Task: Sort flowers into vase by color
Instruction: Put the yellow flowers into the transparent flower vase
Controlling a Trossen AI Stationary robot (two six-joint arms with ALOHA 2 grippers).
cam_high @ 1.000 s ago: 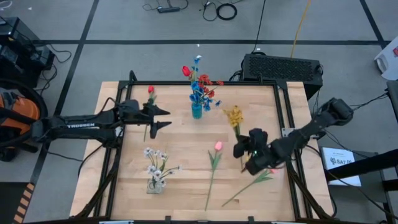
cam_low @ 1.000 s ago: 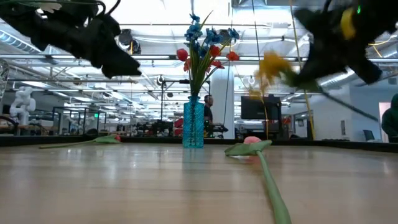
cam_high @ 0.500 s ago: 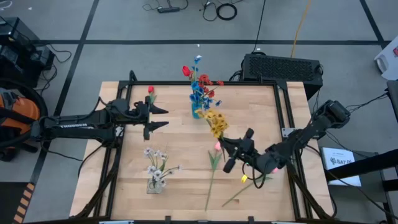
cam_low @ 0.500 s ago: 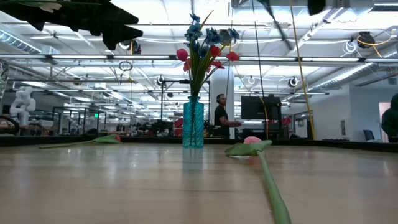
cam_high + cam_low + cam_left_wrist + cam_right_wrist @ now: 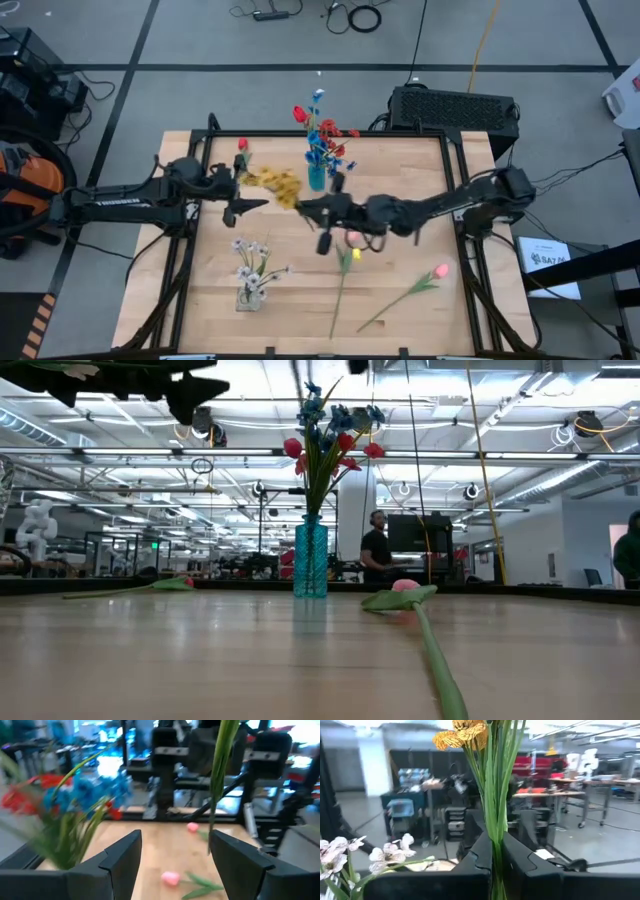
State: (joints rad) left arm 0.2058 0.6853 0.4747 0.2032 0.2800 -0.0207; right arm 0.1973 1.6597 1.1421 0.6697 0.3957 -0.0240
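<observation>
Yellow flower carried across to my left

My right gripper [image 5: 312,212], clamped on the yellow flower [image 5: 275,183], had swung it toward my open left gripper [image 5: 255,190], seemingly for handover.

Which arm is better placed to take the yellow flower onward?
Left. Its open claw waits right beside the yellow flower head, which the right claw holds out by the green stem.

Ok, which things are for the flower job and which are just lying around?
For the job: yellow flower held by the right gripper; blue vase with red and blue flowers; clear vase with white flowers; red flower and two pink flowers on the table; open left gripper.

Just lying about: black box, floor cables, paper beside the table.
</observation>
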